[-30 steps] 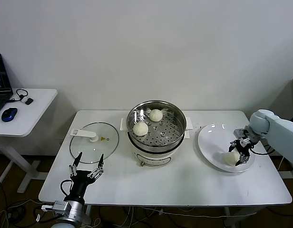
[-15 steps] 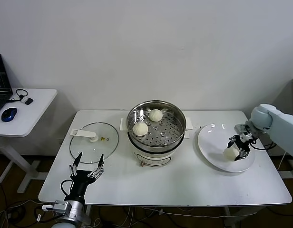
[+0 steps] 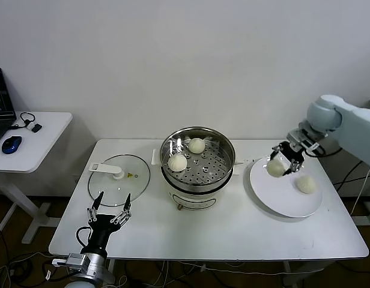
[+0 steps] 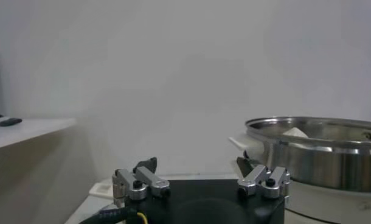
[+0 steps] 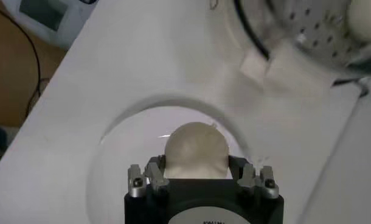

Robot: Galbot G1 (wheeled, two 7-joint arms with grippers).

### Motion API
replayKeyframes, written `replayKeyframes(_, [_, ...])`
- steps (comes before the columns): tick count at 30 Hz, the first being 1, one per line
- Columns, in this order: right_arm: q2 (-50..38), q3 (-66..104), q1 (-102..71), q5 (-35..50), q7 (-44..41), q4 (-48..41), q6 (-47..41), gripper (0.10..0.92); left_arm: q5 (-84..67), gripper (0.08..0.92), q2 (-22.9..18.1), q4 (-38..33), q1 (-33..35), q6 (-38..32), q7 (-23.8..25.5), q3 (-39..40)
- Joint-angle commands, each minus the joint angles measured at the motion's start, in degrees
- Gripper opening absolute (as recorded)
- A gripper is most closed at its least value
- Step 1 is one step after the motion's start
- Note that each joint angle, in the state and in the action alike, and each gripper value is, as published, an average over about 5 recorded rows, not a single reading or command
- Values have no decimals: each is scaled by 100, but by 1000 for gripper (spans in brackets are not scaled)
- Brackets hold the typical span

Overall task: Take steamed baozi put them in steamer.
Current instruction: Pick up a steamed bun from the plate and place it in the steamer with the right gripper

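The steel steamer (image 3: pixel 197 157) stands mid-table on its white pot base, with two creamy-white baozi (image 3: pixel 177 162) (image 3: pixel 197 145) on its perforated floor. My right gripper (image 3: pixel 277 165) is shut on a third baozi (image 5: pixel 196 150), held in the air over the left part of the white plate (image 3: pixel 281 198). One more baozi (image 3: pixel 305 184) lies on the plate to its right. The steamer's rim (image 5: pixel 307 36) shows ahead in the right wrist view. My left gripper (image 3: pixel 110 210) stays parked at the table's front left, open and holding nothing.
A glass lid (image 3: pixel 119 176) with a white handle lies flat left of the steamer. A side table (image 3: pixel 35 141) at far left carries a mouse and a laptop. The wall stands close behind the table.
My right gripper has lifted a baozi off the plate and carried it up and left toward the steamer. One baozi stays on the plate. The left arm has not moved.
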Motion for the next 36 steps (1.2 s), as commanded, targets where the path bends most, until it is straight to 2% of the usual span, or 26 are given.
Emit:
replayKeyframes(1, [676,-435,1505,-61,-27,737,590,681,-39,823,-2,-33,-5,25,-6,-11])
replayKeyframes(9, [1719,-80,1244,-301,3,510,637,679,-39,823,-35,-59,24,25,-19,-55])
replayKeyframes(21, [3293,-86,615,-639,73,-346,783,679,-61,823,-104,-194,-24,86,-92,-133])
replayKeyframes(29, [3571,-174,295,-997,107,-463,1121,679,-86,823,-96,-146,10,74,-100,-179])
replayKeyframes(36, [3541,-176,-15,-1140,101,-272,1083,675,-78,823,-82,-164,17,102,-105,-183])
